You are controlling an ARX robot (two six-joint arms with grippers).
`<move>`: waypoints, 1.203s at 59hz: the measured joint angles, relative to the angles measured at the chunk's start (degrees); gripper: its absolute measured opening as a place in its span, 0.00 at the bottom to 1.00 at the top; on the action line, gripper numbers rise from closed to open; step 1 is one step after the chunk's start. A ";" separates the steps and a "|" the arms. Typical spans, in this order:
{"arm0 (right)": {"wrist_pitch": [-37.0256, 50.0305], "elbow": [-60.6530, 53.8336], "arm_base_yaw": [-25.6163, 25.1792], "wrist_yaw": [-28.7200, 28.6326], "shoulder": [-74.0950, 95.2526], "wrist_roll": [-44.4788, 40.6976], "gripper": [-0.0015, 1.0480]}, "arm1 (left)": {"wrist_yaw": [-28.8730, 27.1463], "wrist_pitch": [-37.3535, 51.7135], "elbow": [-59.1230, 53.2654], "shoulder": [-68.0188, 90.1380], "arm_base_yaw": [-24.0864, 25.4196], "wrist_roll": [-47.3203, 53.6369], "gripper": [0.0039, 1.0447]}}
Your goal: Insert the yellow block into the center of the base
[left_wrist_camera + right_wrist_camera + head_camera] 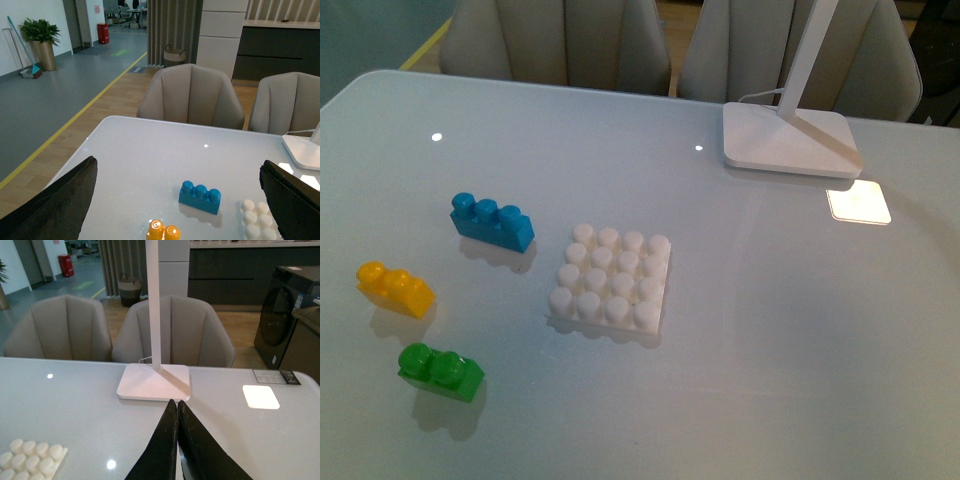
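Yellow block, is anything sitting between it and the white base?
Nothing visible. Bare table lies between the yellow block and the base; the blue brick sits farther back, and the green brick is nearer the robot.

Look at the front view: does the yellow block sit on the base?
No, the yellow block lies left of the base, apart from it.

Glossy orange-yellow two-stud yellow block [395, 288], lying flat, studs up, long axis skewed, at 9 o'clock of the base [612, 278], well apart from it, white square 4x4 stud plate, flat, studs bare
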 joint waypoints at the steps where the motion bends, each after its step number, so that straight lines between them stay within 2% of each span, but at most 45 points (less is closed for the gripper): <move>1: -0.63 -0.02 -0.02 0.00 -0.74 0.00 0.02 | 0.00 0.00 0.00 0.00 0.00 0.00 0.93; 25: -13.88 -0.04 -0.02 0.00 -14.75 0.00 0.02 | 0.00 0.00 0.00 0.00 0.00 0.00 0.93; 58: -25.14 -0.04 -0.02 0.00 -26.10 0.00 0.02 | 0.00 -0.02 0.00 0.00 0.00 0.00 0.93; 64: -34.36 -0.04 -0.04 -0.15 -33.90 0.00 0.02 | -0.02 0.00 0.00 0.00 0.00 0.00 0.93; 71: -34.97 -0.04 -0.04 -0.13 -35.58 0.00 0.02 | 0.00 0.00 0.00 0.00 0.00 0.00 0.93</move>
